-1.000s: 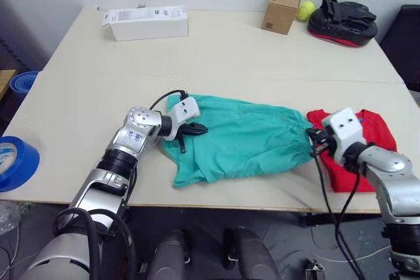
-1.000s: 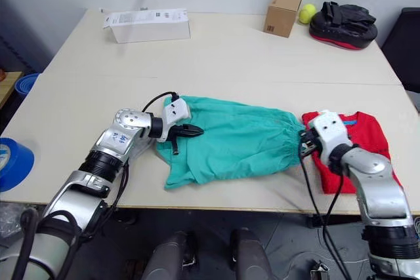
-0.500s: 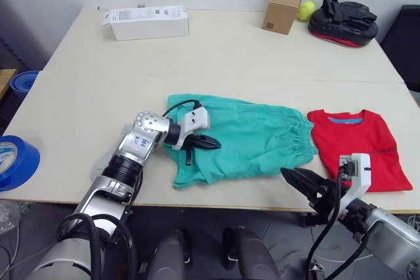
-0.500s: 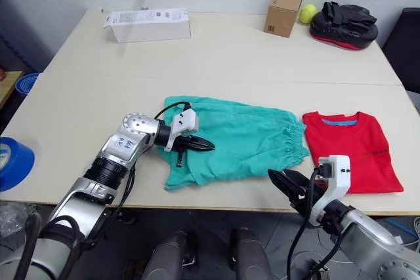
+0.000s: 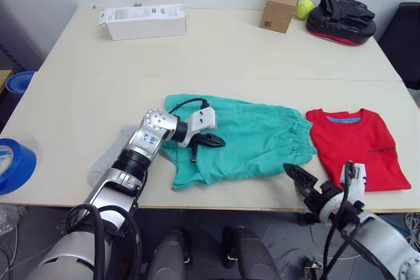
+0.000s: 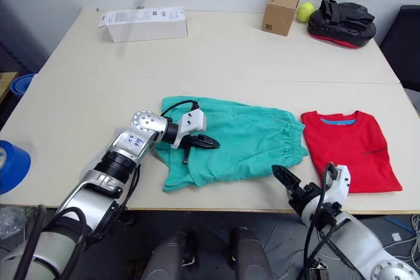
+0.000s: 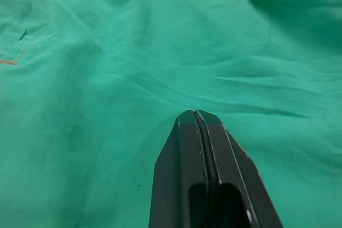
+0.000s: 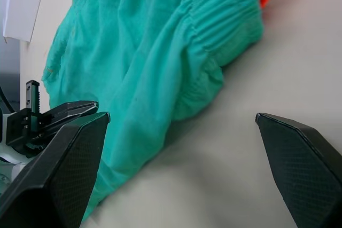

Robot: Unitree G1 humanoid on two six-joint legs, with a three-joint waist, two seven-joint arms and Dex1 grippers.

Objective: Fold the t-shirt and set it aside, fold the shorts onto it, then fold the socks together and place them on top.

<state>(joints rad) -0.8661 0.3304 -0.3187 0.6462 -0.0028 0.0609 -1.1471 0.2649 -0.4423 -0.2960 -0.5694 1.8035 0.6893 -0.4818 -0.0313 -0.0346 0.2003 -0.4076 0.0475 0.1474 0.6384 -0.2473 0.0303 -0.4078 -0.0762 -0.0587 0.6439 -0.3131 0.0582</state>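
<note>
Since one second ago, the right end effector [image 6: 283,176] has left the gathered waistband of the teal-green cloth shorts [image 5: 246,137] and dropped back to the front edge of the pale wooden tabletop [image 5: 216,50]; its two black fingers now stand wide apart with nothing between them. The left end effector [image 5: 211,140] has slid a little further over the shorts, and its fingers are pressed together, tips resting on the teal cloth, seen close in the left wrist view [image 7: 200,126]. Whether any cloth is pinched between them I cannot tell.

The shorts lie spread flat near the front edge, in the middle of the tabletop, with the waistband toward the right. Just beside the waistband, near the front right corner, lies the bright red short-sleeved t-shirt [image 5: 357,145], already folded to a neat rectangle with the collar toward the back.

Along the back edge stand a white cardboard box [image 5: 143,21], a small brown cardboard box [image 5: 280,7], a yellow-green ball [image 5: 304,8] and a black and red padded mitt [image 5: 340,21].
</note>
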